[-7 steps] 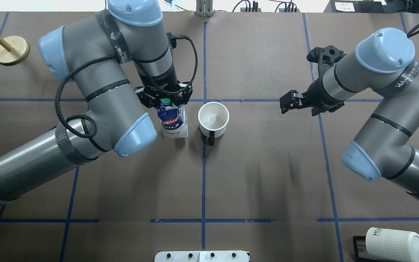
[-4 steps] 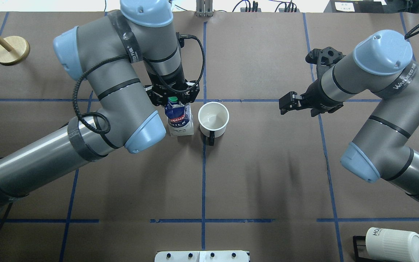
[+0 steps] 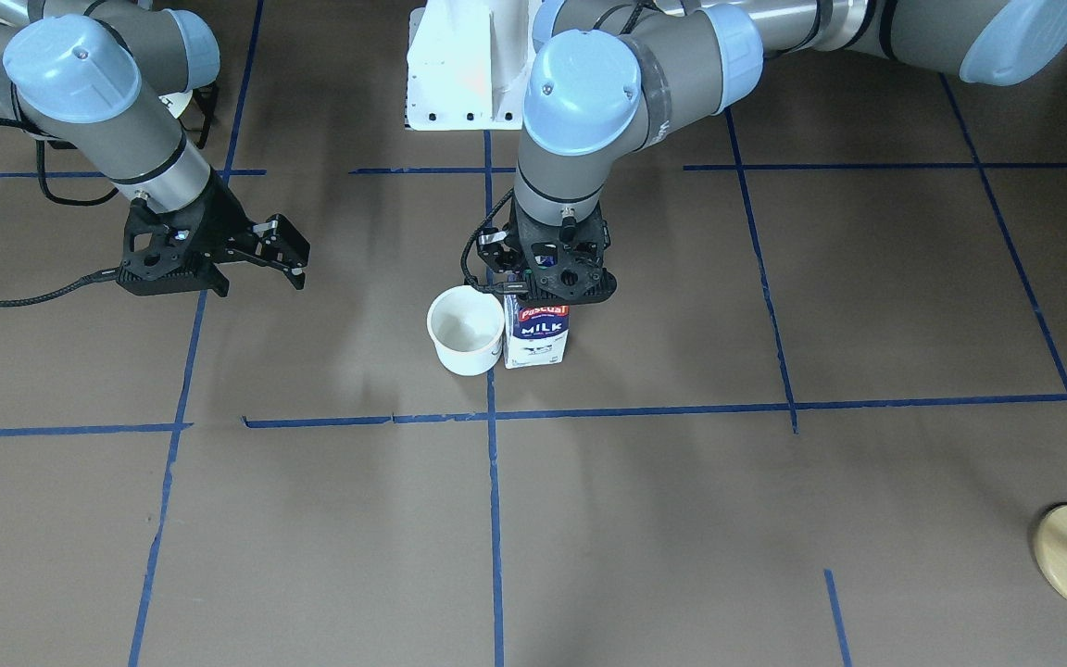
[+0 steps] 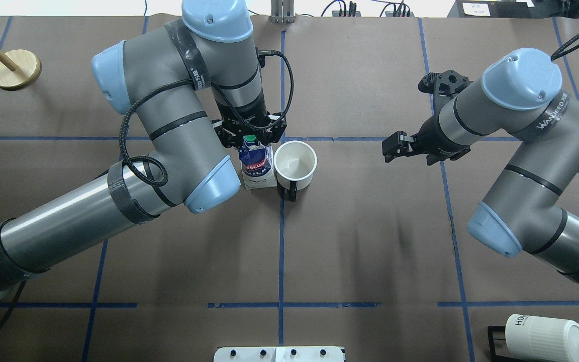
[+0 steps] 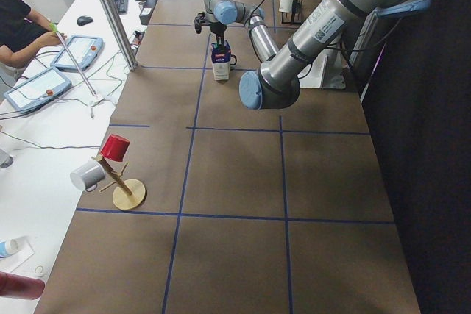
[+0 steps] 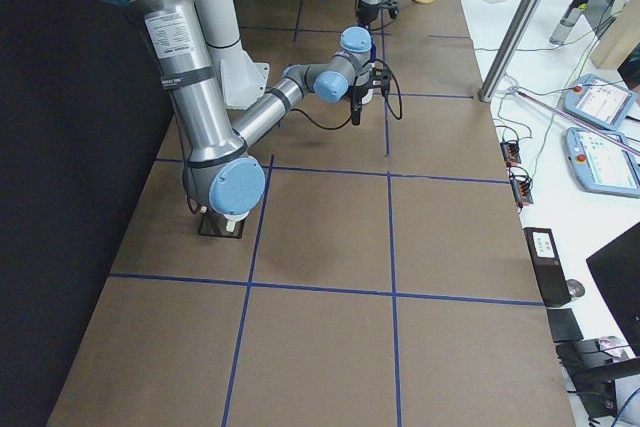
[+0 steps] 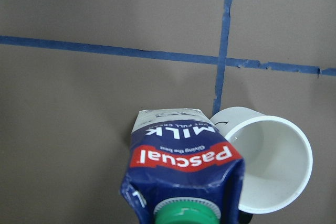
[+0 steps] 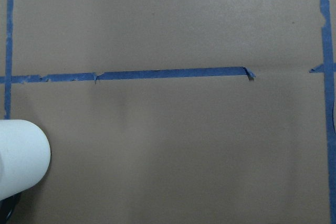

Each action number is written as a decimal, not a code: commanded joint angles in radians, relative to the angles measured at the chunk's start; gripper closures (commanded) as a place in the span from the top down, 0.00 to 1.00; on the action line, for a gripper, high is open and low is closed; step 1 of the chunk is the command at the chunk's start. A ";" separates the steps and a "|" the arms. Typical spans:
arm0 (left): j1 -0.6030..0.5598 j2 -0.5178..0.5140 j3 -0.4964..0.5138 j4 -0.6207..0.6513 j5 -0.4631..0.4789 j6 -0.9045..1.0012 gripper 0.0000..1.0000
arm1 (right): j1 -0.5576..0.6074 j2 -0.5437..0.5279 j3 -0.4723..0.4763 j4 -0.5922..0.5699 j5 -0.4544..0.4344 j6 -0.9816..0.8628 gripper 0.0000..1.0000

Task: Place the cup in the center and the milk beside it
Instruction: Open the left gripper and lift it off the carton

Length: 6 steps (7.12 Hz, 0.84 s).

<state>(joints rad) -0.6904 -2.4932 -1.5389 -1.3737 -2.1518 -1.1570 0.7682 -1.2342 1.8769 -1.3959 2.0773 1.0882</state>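
Observation:
The milk carton (image 4: 258,168), blue and white with a green cap, stands upright at the table's center, just left of the cup (image 4: 295,163) in the overhead view. My left gripper (image 4: 250,138) is shut on the carton's top from above. The cup is white, upright and empty, with its black handle toward the robot. In the front view the milk carton (image 3: 538,335) and the cup (image 3: 466,331) touch or nearly touch; the left wrist view shows the milk carton (image 7: 181,166) against the cup (image 7: 268,161). My right gripper (image 4: 389,149) is open and empty, well right of the cup.
A wooden mug stand (image 4: 15,68) sits at the far left back. A ribbed white mug (image 4: 546,337) lies by a black rack at the near right corner. Blue tape lines grid the brown table (image 4: 360,241).
My left arm has carried the milk carton rightward until it is right beside the cup. The right arm has shifted slightly; the cup has not moved.

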 commanded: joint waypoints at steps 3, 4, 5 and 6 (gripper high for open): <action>-0.018 0.032 -0.096 0.019 0.000 -0.004 0.93 | -0.003 0.007 0.010 -0.002 0.010 0.007 1.00; -0.059 0.103 -0.221 0.034 -0.005 -0.003 0.93 | 0.006 -0.001 0.027 -0.005 0.010 0.001 1.00; -0.095 0.234 -0.409 0.041 -0.008 0.005 0.99 | 0.009 -0.025 0.048 -0.009 0.017 -0.004 1.00; -0.141 0.331 -0.519 0.041 -0.013 0.008 1.00 | 0.034 -0.066 0.076 -0.009 0.035 -0.008 1.00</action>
<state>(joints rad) -0.7792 -2.2879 -1.8955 -1.3376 -2.1594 -1.1540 0.7810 -1.2593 1.9217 -1.4030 2.0954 1.0859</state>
